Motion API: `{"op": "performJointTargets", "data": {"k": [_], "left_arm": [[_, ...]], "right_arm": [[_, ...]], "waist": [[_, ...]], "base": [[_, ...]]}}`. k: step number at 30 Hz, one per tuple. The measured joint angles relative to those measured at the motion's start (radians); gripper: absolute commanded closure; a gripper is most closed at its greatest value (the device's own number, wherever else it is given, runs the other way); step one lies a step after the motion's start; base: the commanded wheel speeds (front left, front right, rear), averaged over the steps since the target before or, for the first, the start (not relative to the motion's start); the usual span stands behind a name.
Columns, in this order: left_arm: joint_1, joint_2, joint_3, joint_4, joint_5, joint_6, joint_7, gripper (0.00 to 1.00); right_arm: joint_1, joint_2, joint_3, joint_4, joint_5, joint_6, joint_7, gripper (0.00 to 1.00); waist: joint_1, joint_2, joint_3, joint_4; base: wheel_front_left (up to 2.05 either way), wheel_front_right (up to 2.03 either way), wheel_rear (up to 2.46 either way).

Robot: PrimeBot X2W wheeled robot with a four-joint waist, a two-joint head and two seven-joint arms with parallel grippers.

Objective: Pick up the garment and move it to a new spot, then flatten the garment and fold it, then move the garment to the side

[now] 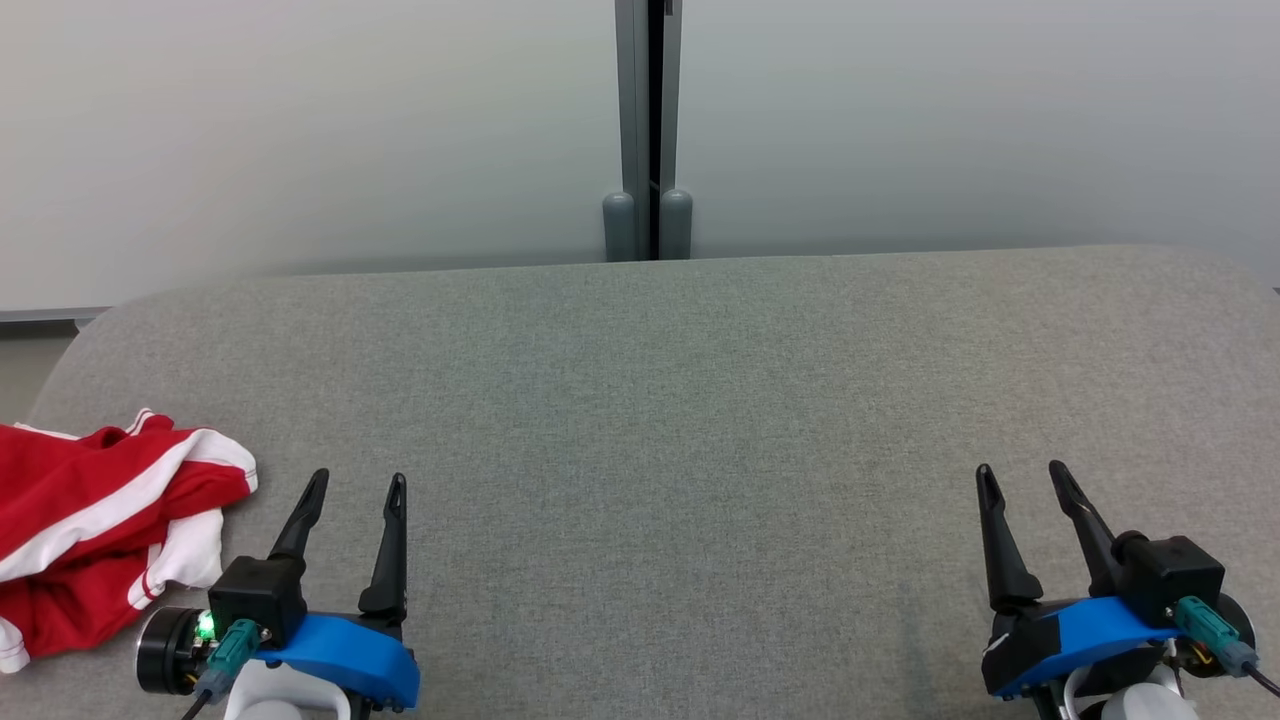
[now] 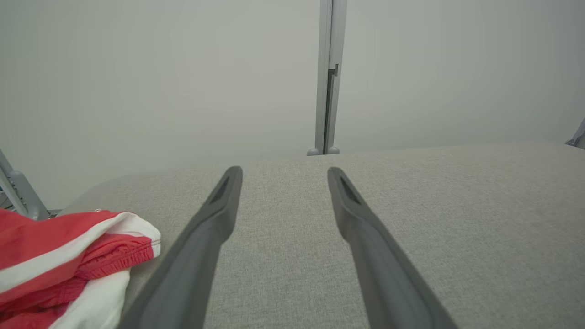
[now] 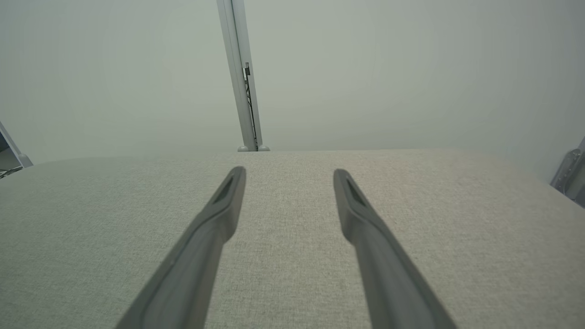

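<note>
Locate the garment point(image 1: 110, 520) bunched at the near left of the grey padded surface point(image 1: 680, 400), just left of the left gripper point(image 1: 359, 476) and not touching it. Confirm both pincers spread wide and empty, with the right gripper point(image 1: 1021, 467) well apart at near right. Beware of pinching a single loose layer: likely to trail, snag, or slide off the nearby left edge. Cannot tell whether any cloth overhangs there. Avoid sweeping the fingers sideways into the heap. Use the bare middle and far stretch for flattening. Respect the rounded far corners and the wall post point(image 1: 648, 130) beyond.
</note>
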Motion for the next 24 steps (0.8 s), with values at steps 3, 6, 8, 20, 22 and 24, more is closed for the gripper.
{"op": "performJointTargets", "data": {"k": [3,6,8,20,22,24], "left_arm": [[-0.001,-0.003,0.004,0.005,-0.007,0.000,0.000,0.00],[-0.005,-0.004,0.004,0.013,-0.009,0.000,0.000,0.00],[-0.008,-0.006,0.007,0.016,-0.009,0.000,0.000,0.00],[-0.019,-0.015,0.024,0.033,-0.015,0.000,0.000,0.00],[-0.026,-0.016,0.031,0.035,-0.016,0.000,0.000,0.00],[-0.032,-0.018,0.043,0.035,-0.016,0.000,0.000,0.00]], "right_arm": [[-0.001,0.000,-0.003,0.001,0.002,0.000,0.000,0.00],[-0.005,0.001,-0.007,0.004,0.006,0.000,0.000,0.00],[-0.006,0.001,-0.007,0.005,0.010,0.000,0.000,0.00],[-0.004,-0.001,-0.026,0.002,0.016,0.000,-0.001,0.00],[-0.001,-0.002,-0.026,-0.013,0.017,0.000,-0.001,0.00],[0.002,-0.002,-0.025,-0.026,0.016,0.000,0.001,0.00]], "waist": [[0.0000,0.0000,0.002,0.000],[0.0000,0.0000,0.004,0.001],[0.0000,0.0000,0.005,0.002],[0.0000,0.0002,-0.005,0.044],[0.0000,0.0002,-0.009,0.073],[-0.0001,0.0002,-0.013,0.109]], "base": [[0.00,0.00,0.00],[0.00,0.00,0.00],[0.00,0.00,0.00],[0.00,0.00,0.00],[0.00,0.00,0.00],[0.00,0.00,0.00]]}}
